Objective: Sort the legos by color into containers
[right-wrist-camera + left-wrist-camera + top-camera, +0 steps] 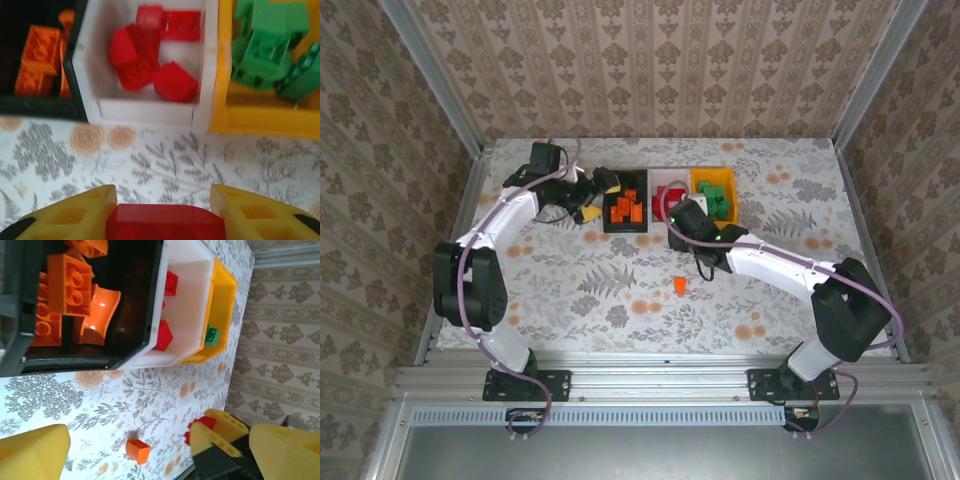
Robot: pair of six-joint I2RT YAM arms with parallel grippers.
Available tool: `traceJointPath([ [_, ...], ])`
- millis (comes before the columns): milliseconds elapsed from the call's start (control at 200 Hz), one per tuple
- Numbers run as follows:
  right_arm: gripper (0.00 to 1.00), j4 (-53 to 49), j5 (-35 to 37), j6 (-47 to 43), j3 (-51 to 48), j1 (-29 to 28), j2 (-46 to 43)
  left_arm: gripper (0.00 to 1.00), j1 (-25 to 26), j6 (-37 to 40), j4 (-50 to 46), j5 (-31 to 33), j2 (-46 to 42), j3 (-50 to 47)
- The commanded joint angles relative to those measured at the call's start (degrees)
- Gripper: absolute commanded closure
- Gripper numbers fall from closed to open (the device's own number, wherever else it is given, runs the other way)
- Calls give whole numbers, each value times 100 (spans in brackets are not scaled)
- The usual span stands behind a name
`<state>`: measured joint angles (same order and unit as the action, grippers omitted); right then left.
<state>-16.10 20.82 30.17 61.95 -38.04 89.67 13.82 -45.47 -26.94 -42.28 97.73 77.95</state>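
Observation:
Three containers stand side by side at the back. The black bin [625, 212] [130, 300] [10, 30] holds orange legos [70, 290]. Beside it the white bin [670, 178] [150, 112] holds red legos [145, 60], and the orange-yellow bin [715, 178] [260, 122] holds green legos [265, 45]. My right gripper [672, 210] [165, 220] hovers just in front of the white bin, shut on a red lego [165, 222]. Left of the black bin, my left gripper [600, 197] [160, 440] is open and holds nothing. One orange lego [679, 286] [138, 450] lies loose on the table.
The floral tablecloth [600, 280] covers the table, with a metal frame along its sides and patterned walls around. My right arm stretches diagonally from the near right towards the bins, passing close to the loose orange lego.

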Motion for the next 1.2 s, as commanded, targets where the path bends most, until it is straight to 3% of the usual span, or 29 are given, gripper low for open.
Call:
traceJointPath([
  [0, 56, -90, -50, -272, 568, 162, 288, 0, -189, -62, 48, -121, -83, -32],
  [490, 56, -473, -559, -632, 3013, 838, 2588, 0, -456, -172, 157, -201, -105, -96],
  [620, 43, -653, -635, -774, 3407, 904, 2868, 0, -459, -182, 184, -219, -114, -105],
  [790, 37, -687, -628, -949, 3498, 904, 2542, 0, -413, -191, 216, -237, -95, -122],
  [905, 37, -718, -641, -949, 3120, 833, 1983, 0, -317, -181, 211, -234, -96, -122],
  [1195, 32, -614, -716, -86, -29, -220, -14, 0, -161, -173, 167, -199, -123, -105],
])
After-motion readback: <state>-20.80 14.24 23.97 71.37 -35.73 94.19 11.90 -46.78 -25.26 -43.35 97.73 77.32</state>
